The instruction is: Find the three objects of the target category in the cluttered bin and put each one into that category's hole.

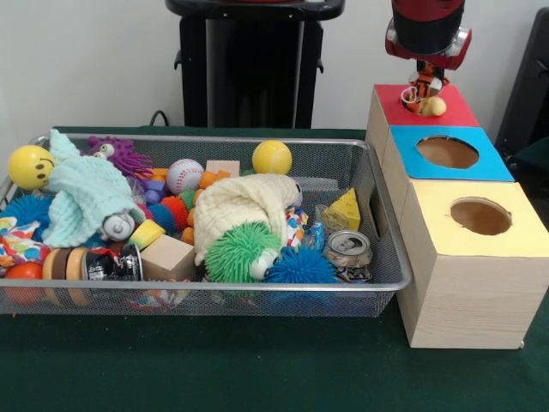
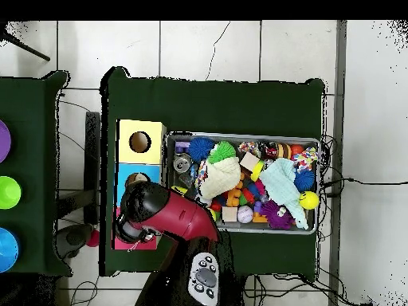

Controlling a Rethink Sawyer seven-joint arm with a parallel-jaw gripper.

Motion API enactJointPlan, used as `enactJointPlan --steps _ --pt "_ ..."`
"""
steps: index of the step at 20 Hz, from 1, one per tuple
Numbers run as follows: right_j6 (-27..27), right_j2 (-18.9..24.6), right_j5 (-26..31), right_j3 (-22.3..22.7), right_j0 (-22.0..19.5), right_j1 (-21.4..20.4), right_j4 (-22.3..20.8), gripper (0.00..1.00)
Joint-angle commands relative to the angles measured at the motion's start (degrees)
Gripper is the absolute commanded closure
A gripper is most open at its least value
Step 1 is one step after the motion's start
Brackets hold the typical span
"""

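My gripper (image 1: 426,88) hangs from the red and black arm (image 2: 171,211) over the red top (image 1: 455,110) of the far wooden box. It is shut on a small orange black-striped tiger toy (image 1: 428,100), which sits low against the red face where the hole lies; the hole itself is hidden by the toy. The wire mesh bin (image 1: 214,287) stands left of the boxes, full of clutter. In the overhead view the arm covers the gripper and most of the red box (image 2: 127,241). The yellow duck is out of sight.
The blue-topped box (image 1: 448,153) and the yellow-topped box (image 1: 480,216) stand in a row nearer the camera. The bin holds a cream cloth (image 1: 244,202), a mint cloth (image 1: 86,193), a green spiky ball (image 1: 236,251), a blue spiky ball (image 1: 298,266), yellow balls (image 1: 272,157), a can (image 1: 347,249).
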Motion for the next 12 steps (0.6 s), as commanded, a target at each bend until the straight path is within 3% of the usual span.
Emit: enactJointPlan --steps 1,12 --pt "9.55 5.2 -4.87 3.77 -2.09 4.48 3.18 1.0" --pt "7.95 6.86 -9.76 2.44 -2.99 9.32 4.48 1.0"
